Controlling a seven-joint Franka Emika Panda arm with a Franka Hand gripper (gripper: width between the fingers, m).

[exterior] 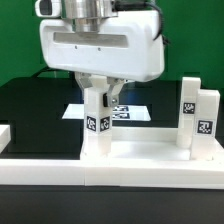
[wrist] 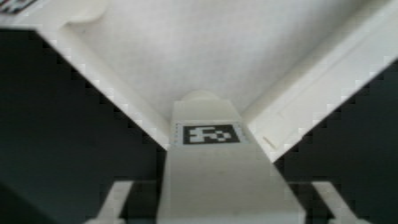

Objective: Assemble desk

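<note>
The desk panel (exterior: 130, 165) lies flat and white across the front of the exterior view. A white tagged leg (exterior: 97, 130) stands upright on its left part. My gripper (exterior: 100, 100) hangs right over this leg, with a finger on each side of the leg's top. In the wrist view the leg (wrist: 214, 150) with its tag runs up the middle toward a corner of the panel (wrist: 169, 50). The gripper (wrist: 222, 205) is closed on the leg: its fingers (wrist: 121, 200) press against the leg's sides. Two more legs (exterior: 190, 108) (exterior: 207, 120) stand on the panel's right.
The marker board (exterior: 135, 108) lies on the black table behind the gripper. A white rail end (exterior: 5, 135) shows at the exterior view's left edge. A green wall closes the back.
</note>
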